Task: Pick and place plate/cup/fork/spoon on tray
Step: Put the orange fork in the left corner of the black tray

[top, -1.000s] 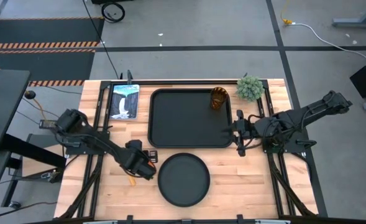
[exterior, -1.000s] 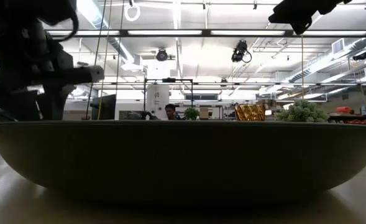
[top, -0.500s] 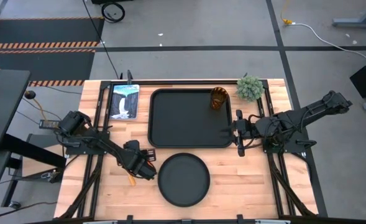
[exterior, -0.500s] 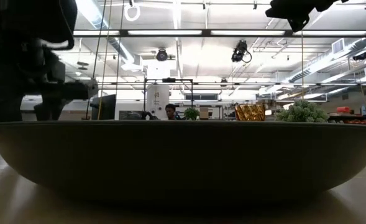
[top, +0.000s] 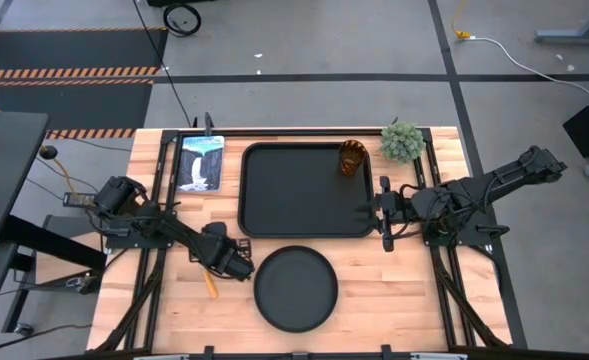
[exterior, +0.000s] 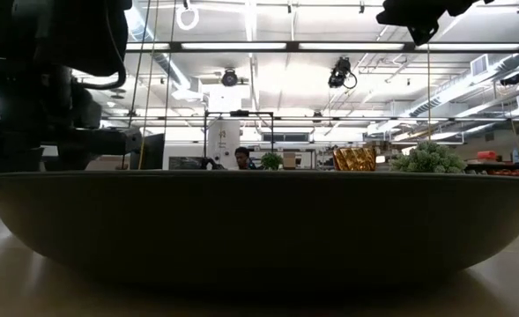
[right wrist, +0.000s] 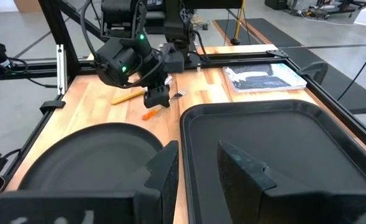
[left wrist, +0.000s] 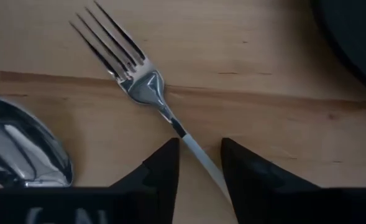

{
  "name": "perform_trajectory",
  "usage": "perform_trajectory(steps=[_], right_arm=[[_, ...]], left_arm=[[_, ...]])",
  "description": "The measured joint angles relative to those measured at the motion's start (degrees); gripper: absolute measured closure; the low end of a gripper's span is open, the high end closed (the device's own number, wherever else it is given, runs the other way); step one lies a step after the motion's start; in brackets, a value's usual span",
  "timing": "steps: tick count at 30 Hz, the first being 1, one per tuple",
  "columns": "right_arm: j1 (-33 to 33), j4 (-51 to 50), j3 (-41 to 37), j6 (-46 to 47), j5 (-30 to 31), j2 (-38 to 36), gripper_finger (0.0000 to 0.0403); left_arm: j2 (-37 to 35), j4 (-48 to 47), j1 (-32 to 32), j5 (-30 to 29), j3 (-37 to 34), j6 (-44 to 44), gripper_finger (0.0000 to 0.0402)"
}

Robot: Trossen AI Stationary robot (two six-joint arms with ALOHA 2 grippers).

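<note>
The fork [left wrist: 146,87] lies flat on the wood, prongs pointing away from my left gripper [left wrist: 198,146]. That gripper is open and low over the table, one finger on each side of the fork's thin metal stem. The spoon's bowl [left wrist: 21,152] lies beside it. An orange handle [top: 211,283] shows in front of the gripper [top: 234,262]. The round black plate [top: 294,288] rests on the table near the front edge. The amber cup [top: 352,157] stands in the black tray's [top: 246,190] far right corner. My right gripper [top: 386,222] is open and empty at the tray's right rim.
A blue-white picture card [top: 200,162] lies left of the tray at the far edge. A small green plant [top: 403,141] stands at the far right corner. The plate's rim [left wrist: 356,37] is close to the fork on the right.
My left gripper has come down toward the fork and shifted slightly toward the table's right edge. Fork, spoon, plate and cup have kept their places.
</note>
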Motion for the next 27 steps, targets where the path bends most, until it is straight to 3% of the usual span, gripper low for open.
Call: perform_trajectory(steps=[14, 19, 27], right_arm=[[0.0, 0.24, 0.04, 0.02, -0.31, 0.0, 0.0287], [0.0, 0.25, 0.04, 0.26, -0.35, 0.0, 0.0287], [0.0, 0.26, 0.04, 0.26, -0.45, 0.0, 0.0287]], left_arm=[[-0.47, 0.54, -0.04, 1.71, 0.95, 6.21, 0.0382], [-0.5, -1.85, -0.22, 4.33, 2.56, 6.91, 0.0382], [-0.61, -7.3, 0.24, 3.7, 6.01, 6.68, 0.0382]])
